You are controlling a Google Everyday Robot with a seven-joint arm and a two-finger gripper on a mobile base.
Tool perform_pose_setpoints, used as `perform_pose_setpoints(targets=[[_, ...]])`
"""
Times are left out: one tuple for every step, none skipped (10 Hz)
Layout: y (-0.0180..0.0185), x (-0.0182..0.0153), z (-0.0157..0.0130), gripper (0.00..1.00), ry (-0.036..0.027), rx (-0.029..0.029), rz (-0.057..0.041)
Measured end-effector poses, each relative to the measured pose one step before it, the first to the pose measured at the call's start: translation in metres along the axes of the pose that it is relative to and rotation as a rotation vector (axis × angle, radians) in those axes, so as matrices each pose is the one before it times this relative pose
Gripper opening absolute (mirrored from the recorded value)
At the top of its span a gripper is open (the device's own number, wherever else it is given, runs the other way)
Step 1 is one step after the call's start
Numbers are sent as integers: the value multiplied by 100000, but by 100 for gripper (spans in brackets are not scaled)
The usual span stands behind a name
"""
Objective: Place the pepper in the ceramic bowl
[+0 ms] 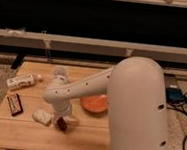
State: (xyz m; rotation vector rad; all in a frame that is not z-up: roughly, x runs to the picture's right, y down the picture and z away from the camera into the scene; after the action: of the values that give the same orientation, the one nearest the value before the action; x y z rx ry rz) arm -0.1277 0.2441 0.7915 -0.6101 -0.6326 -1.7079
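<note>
The pepper (61,125) is a small dark red piece lying on the wooden table (25,132), left of the ceramic bowl. The ceramic bowl (95,104) is orange and shallow, partly covered by my white arm. My gripper (63,119) hangs from the arm's wrist directly over the pepper and hides its top. I cannot tell whether it touches the pepper.
A pale whitish lump (42,116) lies just left of the pepper. A dark brown bar (14,104) lies at the left edge. A white bottle (21,81) lies on its side at the back left. A translucent cup (60,72) stands behind the arm.
</note>
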Motion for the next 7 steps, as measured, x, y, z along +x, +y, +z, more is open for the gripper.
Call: perform_pose_setpoints(targets=[[-425, 276, 323, 75, 159, -1516, -1611], [-221, 121, 122, 68, -228, -544, -410], [-18, 287, 147, 57, -58, -872, -457], [-114, 207, 98, 45, -297, -614, -396], [-153, 152, 60, 37, -271, -411, -289], [-114, 135, 39, 28, -233, -198, -65], [78, 132, -127, 16, -52, 238, 429]])
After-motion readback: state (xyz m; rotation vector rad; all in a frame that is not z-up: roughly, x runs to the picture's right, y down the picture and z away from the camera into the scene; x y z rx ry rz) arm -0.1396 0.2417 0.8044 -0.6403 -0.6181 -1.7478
